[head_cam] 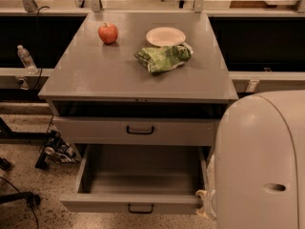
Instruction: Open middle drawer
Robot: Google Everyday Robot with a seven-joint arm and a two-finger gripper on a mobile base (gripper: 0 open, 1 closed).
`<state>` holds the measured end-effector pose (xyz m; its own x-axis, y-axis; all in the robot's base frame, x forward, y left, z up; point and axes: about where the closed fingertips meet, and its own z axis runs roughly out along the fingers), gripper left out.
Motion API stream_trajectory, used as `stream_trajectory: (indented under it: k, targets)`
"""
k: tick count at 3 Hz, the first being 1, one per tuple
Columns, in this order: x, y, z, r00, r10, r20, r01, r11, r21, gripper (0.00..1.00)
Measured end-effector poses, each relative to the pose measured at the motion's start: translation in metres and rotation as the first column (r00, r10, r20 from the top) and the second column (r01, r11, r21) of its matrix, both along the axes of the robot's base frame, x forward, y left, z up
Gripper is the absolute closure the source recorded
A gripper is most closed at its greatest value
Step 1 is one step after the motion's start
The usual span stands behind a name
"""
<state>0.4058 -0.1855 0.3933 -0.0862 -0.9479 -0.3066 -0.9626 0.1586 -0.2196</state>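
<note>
On my one camera I am looking down on the cabinet [109,73]. The middle drawer [143,178] stands pulled well out toward me at the bottom of the view, with its low front and small black handle nearest the camera. Above it the taller drawer [140,130] sits flush in the cabinet, and there is a dark gap between it and the top.

The arm [259,161], a big white housing, fills the lower right and covers the cabinet's right edge. The gripper [205,202] shows only as a pale piece poking out from behind the arm, right at the middle drawer's front right corner. It is partly open.

On top lie an apple [108,33] at back left, a plate [165,36] at back centre, and a green bag [163,57] just in front of the plate. A bottle [25,57] stands off to the left.
</note>
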Motion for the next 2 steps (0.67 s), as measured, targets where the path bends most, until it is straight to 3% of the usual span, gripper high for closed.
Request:
stream_trajectory:
  k: [2]
  targets:
    - [0.0001, 0.0008, -0.0003, 1.0000, 0.001, 0.000, -0.001, 1.000, 0.001, 0.13]
